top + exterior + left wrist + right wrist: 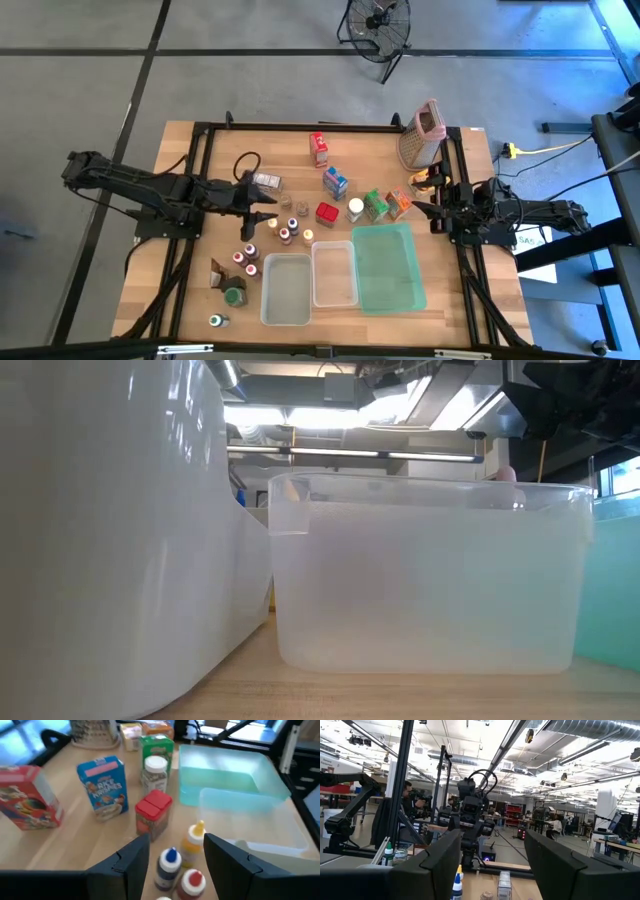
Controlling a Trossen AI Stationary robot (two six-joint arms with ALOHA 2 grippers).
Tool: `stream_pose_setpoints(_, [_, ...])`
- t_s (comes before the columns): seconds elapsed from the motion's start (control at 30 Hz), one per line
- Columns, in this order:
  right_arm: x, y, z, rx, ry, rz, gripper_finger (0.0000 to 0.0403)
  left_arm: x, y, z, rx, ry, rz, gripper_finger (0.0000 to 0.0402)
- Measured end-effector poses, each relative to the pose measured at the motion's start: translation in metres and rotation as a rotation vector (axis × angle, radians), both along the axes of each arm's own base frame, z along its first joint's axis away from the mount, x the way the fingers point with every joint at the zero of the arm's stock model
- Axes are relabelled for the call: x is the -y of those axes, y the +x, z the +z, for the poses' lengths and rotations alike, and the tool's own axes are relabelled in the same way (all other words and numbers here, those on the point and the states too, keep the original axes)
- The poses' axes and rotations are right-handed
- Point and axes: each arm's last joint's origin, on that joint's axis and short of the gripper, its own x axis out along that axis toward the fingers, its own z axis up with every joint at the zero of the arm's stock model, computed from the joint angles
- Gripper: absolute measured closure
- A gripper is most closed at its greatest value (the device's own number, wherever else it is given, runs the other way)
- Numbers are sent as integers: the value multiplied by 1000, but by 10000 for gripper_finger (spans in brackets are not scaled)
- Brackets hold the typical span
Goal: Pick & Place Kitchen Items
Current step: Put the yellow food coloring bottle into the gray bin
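Observation:
The kitchen items stand mid-table: a red carton [319,148], a blue carton [335,182], green [375,205] and orange [398,203] cartons, a red box [326,213] and a white-capped jar [356,209]. More small bottles [246,258] stand near the left. My left gripper [268,207] hovers open above the table. In the left wrist view its fingers [131,862] flank the blue-capped [170,864], yellow-capped [194,839] and red-capped [192,882] bottles from above, touching none. My right gripper [418,210] waits open at the right, tipped upward [492,855].
Two clear tubs [286,290] [334,272] and a green tray [388,265] sit along the near edge. The tubs fill the low view [430,570]. A metal grater with a pink top [420,135] stands at the far right. A clear box [266,181] lies beside my left gripper.

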Motion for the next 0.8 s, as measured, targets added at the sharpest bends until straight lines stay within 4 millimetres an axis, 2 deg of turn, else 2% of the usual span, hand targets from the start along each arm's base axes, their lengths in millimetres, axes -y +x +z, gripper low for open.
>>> stream_pose_setpoints(0.27, [0, 0, 0, -1, 3, 2, 181, -5, 2, 0, 7, 149, 148, 219])
stream_pose_setpoints(0.4, [0, 0, -1, -10, 3, 4, 181, -6, 2, 1, -1, 222, 160, 219])
stream_pose_setpoints(0.63, [0, 0, -1, -7, 2, 3, 181, -6, 2, 1, 3, 196, 167, 219])
stream_pose_setpoints(0.8, [0, 0, -1, -6, 2, 3, 181, -11, 2, 2, 23, 176, 258, 219])
